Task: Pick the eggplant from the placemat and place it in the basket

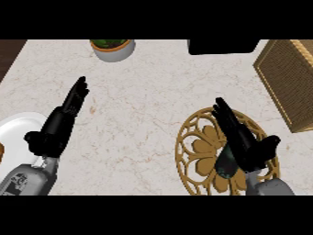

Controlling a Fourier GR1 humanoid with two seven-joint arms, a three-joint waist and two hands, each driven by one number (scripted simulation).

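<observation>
Over the placemat (206,151) my right hand (243,142) hangs with fingers straight, the eggplant (226,166) lying just under its palm, not yet gripped. I judge this the grasping step: next I curl round it, then carry to the basket (298,82).

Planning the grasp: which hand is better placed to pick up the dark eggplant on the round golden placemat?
Right. The right hand hangs directly above the dark eggplant on the round golden placemat; the left hand is across the counter beside the white plate.

dark eggplant (226,166) on placemat (198,151); wicker basket (295,82) upper right
</observation>
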